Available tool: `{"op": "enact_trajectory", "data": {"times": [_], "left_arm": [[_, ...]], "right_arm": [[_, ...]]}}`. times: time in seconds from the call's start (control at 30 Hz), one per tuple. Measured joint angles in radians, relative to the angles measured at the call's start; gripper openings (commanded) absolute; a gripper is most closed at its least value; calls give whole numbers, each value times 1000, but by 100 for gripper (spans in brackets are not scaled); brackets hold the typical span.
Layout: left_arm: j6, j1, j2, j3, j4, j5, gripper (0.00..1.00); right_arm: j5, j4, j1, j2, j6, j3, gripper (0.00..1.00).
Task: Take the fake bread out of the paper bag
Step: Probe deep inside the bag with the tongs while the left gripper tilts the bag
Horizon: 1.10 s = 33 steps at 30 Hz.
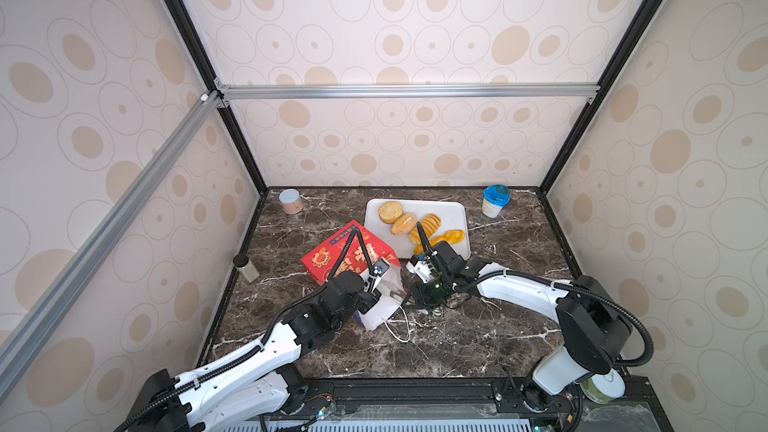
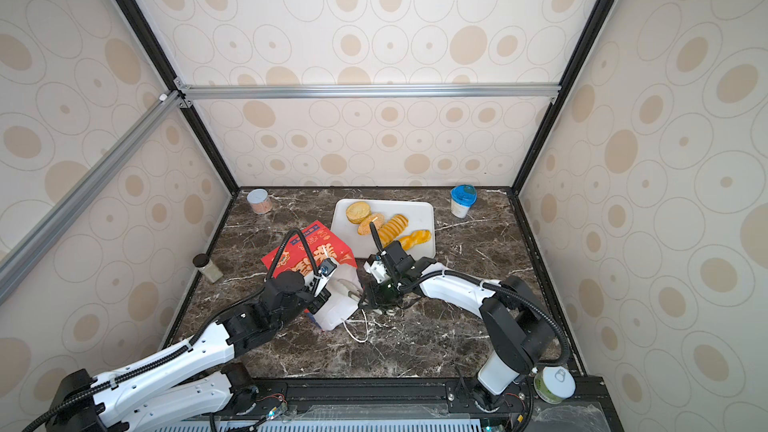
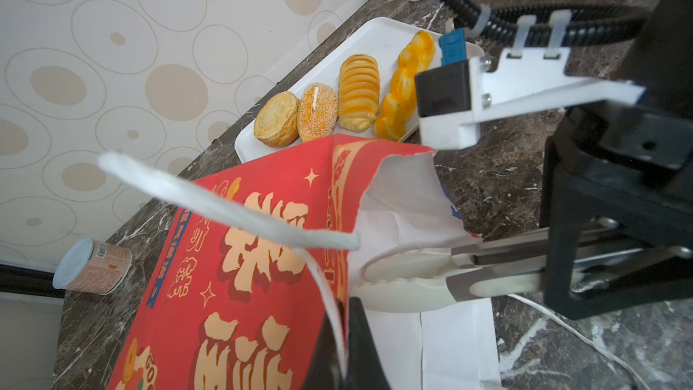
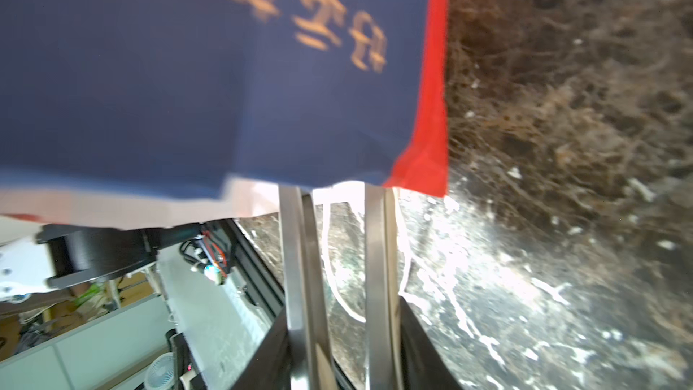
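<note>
MARBLE AND WALLPAPER: On a dark marble table point(image 1: 478, 338) veined in white, boxed in by walls point(image 1: 415, 35) papered with beige ovals and braced by aluminium rails point(image 1: 407, 91), I work at the bag point(image 1: 345, 255). It lies on its side near the middle of the table, with its white-lined mouth turned towards my bases.

My left gripper point(image 3: 347, 343) is clenched on the bag's upper rim, and a white cord handle point(image 3: 225, 208) arcs off the rim beside it. My right gripper point(image 3: 378, 281) has its pale tong tips just inside the mouth. I cannot tell whether they grasp anything, because paper hides them in the right wrist view.

Four pieces of bread point(image 1: 409, 224) lie in a row on the white tray point(image 1: 449, 214) just beyond the bag: a round bun, a seeded oval, a ridged loaf and a braid. A tin point(image 1: 289, 201) stands in the far left corner, a blue-lidded cup point(image 1: 495, 200) at the far right, and a dark-capped jar point(image 1: 245, 268) by the left wall.
</note>
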Motion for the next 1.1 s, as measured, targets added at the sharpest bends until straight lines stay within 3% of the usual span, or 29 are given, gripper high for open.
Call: {"op": "enact_trajectory", "data": {"times": [0.3, 0.7, 1.1], "left_arm": [[-9, 0, -78, 1, -26, -42, 0], [-25, -33, 4, -10, 63, -68, 0], [-21, -111, -38, -7, 11, -101, 0]], "right_arm": [[-54, 54, 0, 138, -35, 26, 39], [-123, 64, 0, 288, -54, 204, 39], [-147, 79, 0, 300, -66, 201, 38]]}}
